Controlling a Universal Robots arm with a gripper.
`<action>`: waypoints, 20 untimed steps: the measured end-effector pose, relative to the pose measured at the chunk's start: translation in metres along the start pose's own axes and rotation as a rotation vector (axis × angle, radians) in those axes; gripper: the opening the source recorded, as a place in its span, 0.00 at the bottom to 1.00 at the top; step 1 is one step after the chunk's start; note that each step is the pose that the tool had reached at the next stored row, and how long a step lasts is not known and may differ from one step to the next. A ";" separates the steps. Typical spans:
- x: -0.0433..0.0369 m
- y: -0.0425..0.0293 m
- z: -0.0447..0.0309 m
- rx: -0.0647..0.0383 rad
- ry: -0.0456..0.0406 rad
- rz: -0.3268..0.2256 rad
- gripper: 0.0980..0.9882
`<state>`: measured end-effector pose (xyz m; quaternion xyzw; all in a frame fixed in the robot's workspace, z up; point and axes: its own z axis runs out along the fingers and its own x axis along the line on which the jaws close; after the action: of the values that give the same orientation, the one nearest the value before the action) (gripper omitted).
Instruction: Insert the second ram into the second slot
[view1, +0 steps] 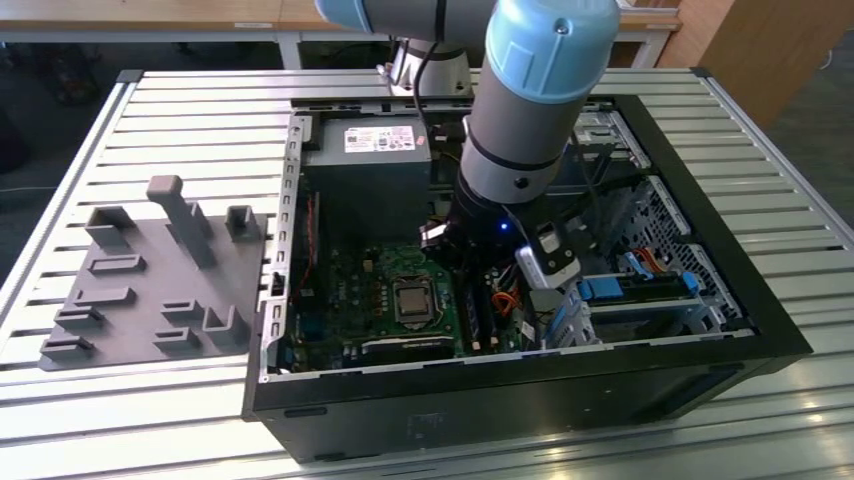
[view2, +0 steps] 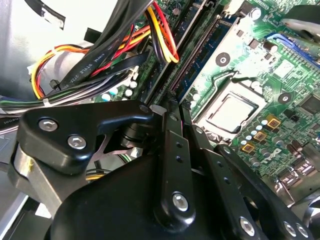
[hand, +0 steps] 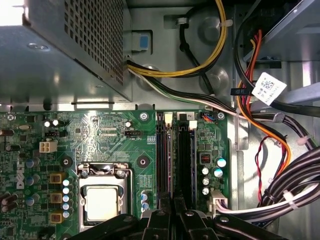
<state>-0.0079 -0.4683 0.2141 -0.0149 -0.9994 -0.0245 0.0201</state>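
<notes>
- Arm reaching down into the open computer case (view1: 534, 400), with the gripper (view1: 470, 285) low over the motherboard, just beside the processor socket (view1: 407, 298) on the exterior view's right.
- In both wrist views, gripper (view2: 176, 111) (hand: 172, 202) fingers (view2: 170, 150) drawn nearly together, only a thin dark gap between them; cannot tell whether anything is pinched there.
- Tips poised right over the middle of the memory slots (hand: 175, 150), which run side by side next to the socket (hand: 102, 200).
- In the second wrist view, the second ram (view2: 200, 55) standing on edge in the slot row, a long blue strip running away from the fingertips, beside the socket (view2: 227, 112).
- Bundled cables (view2: 100, 65) (hand: 280, 150) close on the slots' other side.
- Power supply (view1: 367, 160) at the case's far end.
- Grey fixture tray (view1: 147, 270) lying on the slatted table (view1: 80, 140), well apart from the arm.
</notes>
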 end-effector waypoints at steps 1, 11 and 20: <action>0.0000 -0.0001 0.0006 0.000 0.0001 0.000 0.04; -0.0001 -0.0002 0.0026 0.000 0.0000 0.000 0.04; -0.0001 -0.0002 0.0024 0.000 0.0000 0.000 0.04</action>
<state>-0.0080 -0.4683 0.2116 -0.0149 -0.9994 -0.0244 0.0201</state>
